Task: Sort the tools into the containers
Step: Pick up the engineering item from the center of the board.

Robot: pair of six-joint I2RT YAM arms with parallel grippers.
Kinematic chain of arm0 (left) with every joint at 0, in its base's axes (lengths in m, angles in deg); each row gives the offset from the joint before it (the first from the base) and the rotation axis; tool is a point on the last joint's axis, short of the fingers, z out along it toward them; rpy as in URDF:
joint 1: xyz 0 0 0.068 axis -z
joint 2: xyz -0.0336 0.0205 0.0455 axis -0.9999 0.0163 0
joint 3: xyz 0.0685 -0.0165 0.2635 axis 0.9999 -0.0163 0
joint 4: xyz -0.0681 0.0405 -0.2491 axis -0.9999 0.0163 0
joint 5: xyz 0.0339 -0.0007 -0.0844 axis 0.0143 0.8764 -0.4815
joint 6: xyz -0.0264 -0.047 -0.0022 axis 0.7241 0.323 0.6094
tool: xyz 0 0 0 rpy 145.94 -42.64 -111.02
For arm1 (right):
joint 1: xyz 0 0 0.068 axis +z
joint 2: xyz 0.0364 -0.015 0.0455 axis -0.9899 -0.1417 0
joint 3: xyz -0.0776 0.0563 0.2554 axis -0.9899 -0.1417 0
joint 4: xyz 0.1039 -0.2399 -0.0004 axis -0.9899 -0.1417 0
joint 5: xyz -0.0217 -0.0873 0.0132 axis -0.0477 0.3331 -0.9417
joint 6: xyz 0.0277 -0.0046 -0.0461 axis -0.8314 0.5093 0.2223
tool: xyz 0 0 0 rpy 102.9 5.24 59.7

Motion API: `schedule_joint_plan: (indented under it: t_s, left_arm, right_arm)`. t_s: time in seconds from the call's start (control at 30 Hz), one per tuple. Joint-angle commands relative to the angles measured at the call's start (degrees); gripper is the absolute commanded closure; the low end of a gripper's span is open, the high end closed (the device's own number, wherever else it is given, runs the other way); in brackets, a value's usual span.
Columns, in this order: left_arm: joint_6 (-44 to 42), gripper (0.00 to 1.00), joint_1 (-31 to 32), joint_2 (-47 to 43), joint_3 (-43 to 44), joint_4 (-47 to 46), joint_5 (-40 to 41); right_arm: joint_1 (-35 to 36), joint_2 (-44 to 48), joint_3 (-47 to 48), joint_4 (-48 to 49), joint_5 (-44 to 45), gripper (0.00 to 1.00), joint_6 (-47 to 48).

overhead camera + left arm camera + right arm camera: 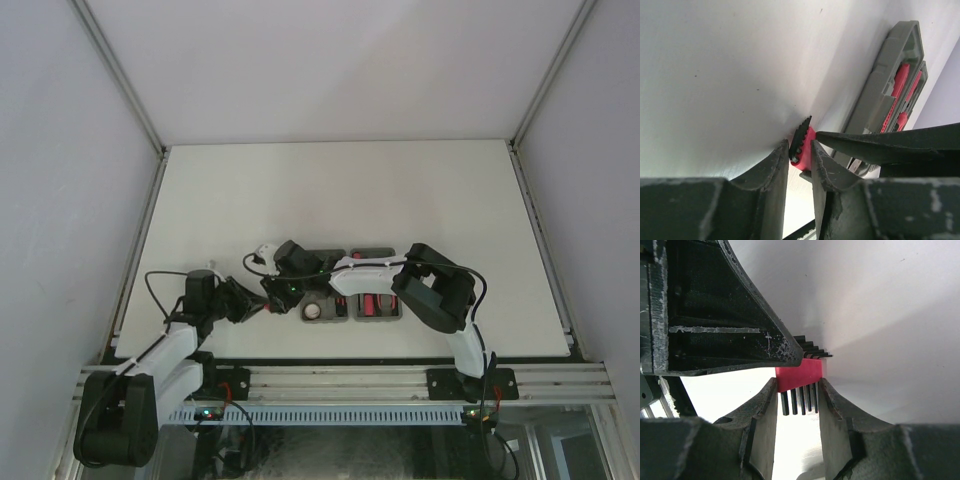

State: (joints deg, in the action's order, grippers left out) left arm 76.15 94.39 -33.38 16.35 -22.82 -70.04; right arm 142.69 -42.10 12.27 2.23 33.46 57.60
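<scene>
A red holder carrying several thin black key shafts hangs just above the white table, gripped from two sides. My right gripper is shut on the holder's ends, and the shafts stick out between its fingers. My left gripper is shut across the same holder, with one pad on the red face and the other on the black shafts. In the top view both grippers, left and right, meet just left of the containers. The grey left tray and right tray hold red-handled tools.
The trays' grey case lies close to the right of the joined grippers. The right arm arches over the trays. White walls enclose the table on three sides.
</scene>
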Motion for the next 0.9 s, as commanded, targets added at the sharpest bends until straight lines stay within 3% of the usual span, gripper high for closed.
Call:
schedule_joint_plan:
  t_s: [0.0, 0.2, 0.3, 0.53, 0.73, 0.87]
  left_arm:
    - [-0.02, 0.75, 0.63, -0.31, -1.9, 5.22, 1.19]
    - [0.56, 0.92, 0.63, -0.34, -1.9, 4.61, 2.03]
    - [0.83, 1.0, 0.61, -0.54, -1.6, 3.74, 2.27]
    - [-2.05, 1.0, 0.64, -4.9, 2.72, 7.64, 1.87]
    - [-5.56, 1.0, 0.65, -13.59, 8.53, 15.83, 3.58]
    - [-7.87, 1.0, 0.64, -18.49, 11.77, 17.27, 2.35]
  right_arm:
    - [0.11, -3.57, -2.61, -6.1, 0.86, 0.77, -1.24]
    - [-0.24, -2.89, -2.56, -4.99, 1.05, 0.77, -1.94]
    - [-0.56, -1.5, -2.52, -4.63, 1.8, 0.72, -1.9]
    - [-1.12, 5.95, -2.58, -4.05, 2.99, 0.48, -1.17]
    - [-0.4, 15.17, -3.0, -4.12, 9.2, 0.43, -0.18]
    - [0.3, 21.82, -8.64, -0.39, 13.53, 0.42, -0.48]
